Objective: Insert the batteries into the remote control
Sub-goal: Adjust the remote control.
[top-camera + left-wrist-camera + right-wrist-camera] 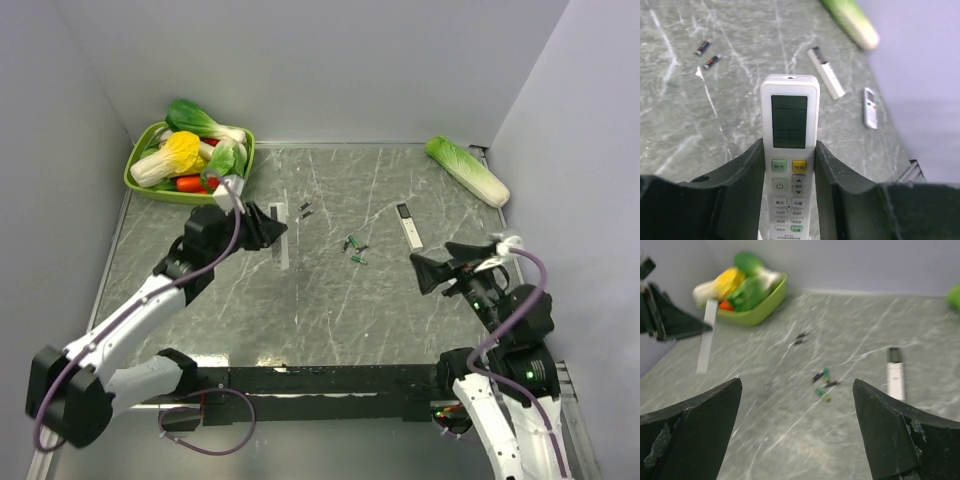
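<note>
Jaws of the left gripper [790, 145] clamp the remote control [789, 120] by its long edges over the table [330, 310], left half; the right gripper [796, 385] gapes empty. Mid-table lie the batteries [355, 248]: probably light, slick, apt to roll, best pinched across the middle.

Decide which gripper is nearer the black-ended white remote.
Right. The right gripper hovers at the near end of the black-ended remote; the left gripper, holding the remote control, is far to its left.
</note>
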You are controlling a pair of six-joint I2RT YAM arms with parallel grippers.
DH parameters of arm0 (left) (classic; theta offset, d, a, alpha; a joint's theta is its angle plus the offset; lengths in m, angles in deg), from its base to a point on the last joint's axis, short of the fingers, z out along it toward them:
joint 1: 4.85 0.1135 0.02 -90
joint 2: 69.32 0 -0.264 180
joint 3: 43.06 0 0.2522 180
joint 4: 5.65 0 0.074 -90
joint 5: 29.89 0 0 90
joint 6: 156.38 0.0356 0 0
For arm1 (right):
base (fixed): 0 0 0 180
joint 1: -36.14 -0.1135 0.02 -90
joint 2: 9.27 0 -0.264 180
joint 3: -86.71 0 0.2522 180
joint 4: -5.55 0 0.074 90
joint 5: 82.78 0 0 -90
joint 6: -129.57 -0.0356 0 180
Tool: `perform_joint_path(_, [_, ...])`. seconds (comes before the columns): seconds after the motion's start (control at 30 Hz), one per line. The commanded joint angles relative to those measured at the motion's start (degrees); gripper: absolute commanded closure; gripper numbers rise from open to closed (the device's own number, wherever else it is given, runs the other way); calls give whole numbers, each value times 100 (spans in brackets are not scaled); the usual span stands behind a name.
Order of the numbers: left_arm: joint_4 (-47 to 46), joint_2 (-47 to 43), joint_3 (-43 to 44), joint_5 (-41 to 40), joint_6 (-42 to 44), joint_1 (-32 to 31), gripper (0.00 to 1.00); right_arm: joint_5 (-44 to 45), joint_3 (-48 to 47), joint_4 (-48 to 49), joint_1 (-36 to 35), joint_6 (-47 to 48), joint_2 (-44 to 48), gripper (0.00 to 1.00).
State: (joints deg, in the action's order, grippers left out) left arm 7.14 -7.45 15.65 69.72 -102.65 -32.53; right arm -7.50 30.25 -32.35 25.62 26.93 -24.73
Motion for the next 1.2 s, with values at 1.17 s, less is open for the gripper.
perform_joint_path(1.17, [-10363, -164, -3440, 2582, -3230, 316, 99, 566, 2055, 6323, -5152, 3875, -3217, 2])
